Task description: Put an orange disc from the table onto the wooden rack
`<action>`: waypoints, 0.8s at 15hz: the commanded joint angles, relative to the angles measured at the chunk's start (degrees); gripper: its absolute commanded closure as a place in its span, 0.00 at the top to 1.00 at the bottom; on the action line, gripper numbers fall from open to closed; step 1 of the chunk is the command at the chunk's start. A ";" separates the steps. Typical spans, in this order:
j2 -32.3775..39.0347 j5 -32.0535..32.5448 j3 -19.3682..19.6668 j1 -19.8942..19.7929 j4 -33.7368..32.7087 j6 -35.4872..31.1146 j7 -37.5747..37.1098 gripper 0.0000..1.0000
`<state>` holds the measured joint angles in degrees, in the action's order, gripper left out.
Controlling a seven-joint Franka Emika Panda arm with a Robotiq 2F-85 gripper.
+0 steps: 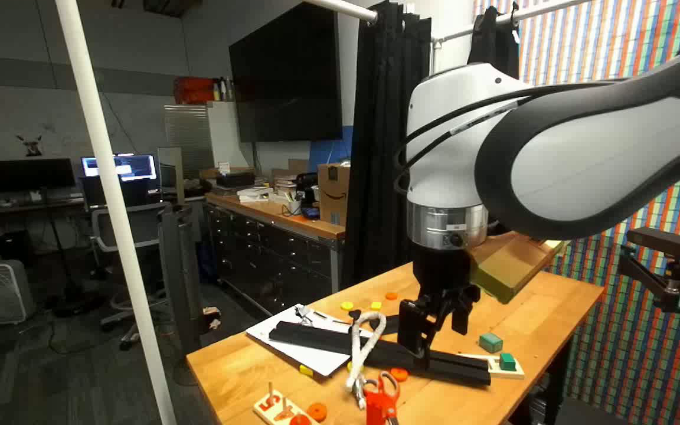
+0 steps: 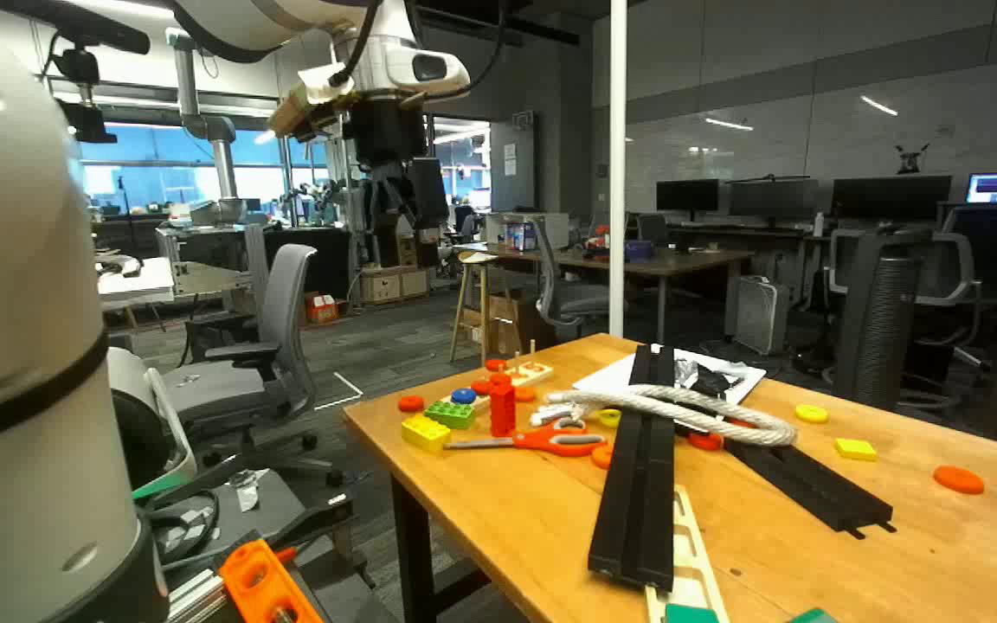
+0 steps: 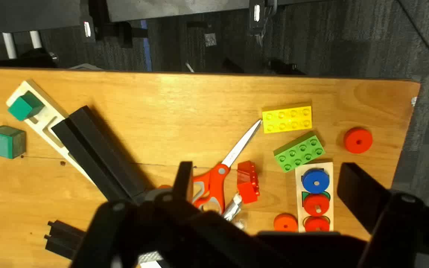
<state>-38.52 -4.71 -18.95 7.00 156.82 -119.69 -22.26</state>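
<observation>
My gripper (image 1: 437,330) (image 2: 408,216) is open and empty, high above the table (image 3: 184,96). A pale wooden peg board (image 3: 301,199) shows between the fingers (image 3: 264,175), with a blue disc and two red discs. Bare pegs show on it in both exterior views (image 1: 276,407) (image 2: 535,374); my gripper hides its lower end in the wrist view. An orange disc (image 3: 285,222) lies beside it. More orange-red discs lie on the table (image 3: 358,140) (image 1: 391,296) (image 2: 958,479). A pale slatted wooden frame (image 3: 52,128) (image 2: 696,562) lies partly under a black track. I cannot tell which piece is the wooden rack.
Black tracks (image 3: 95,149) (image 2: 637,502) lie across the table with a white rope (image 1: 369,342) over them. Orange scissors (image 3: 216,184), a red block (image 3: 247,182), a yellow block (image 3: 287,119) and a green block (image 3: 299,152) lie near the peg board.
</observation>
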 commanded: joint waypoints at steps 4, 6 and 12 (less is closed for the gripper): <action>-0.04 0.54 0.71 0.70 -0.45 0.09 -0.40 1.00; -0.05 0.54 0.71 0.70 -0.45 0.09 -0.40 1.00; 3.39 -2.59 -0.87 1.52 -1.03 -1.48 -6.25 1.00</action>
<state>-37.05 -5.00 -19.21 7.32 156.60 -119.76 -24.76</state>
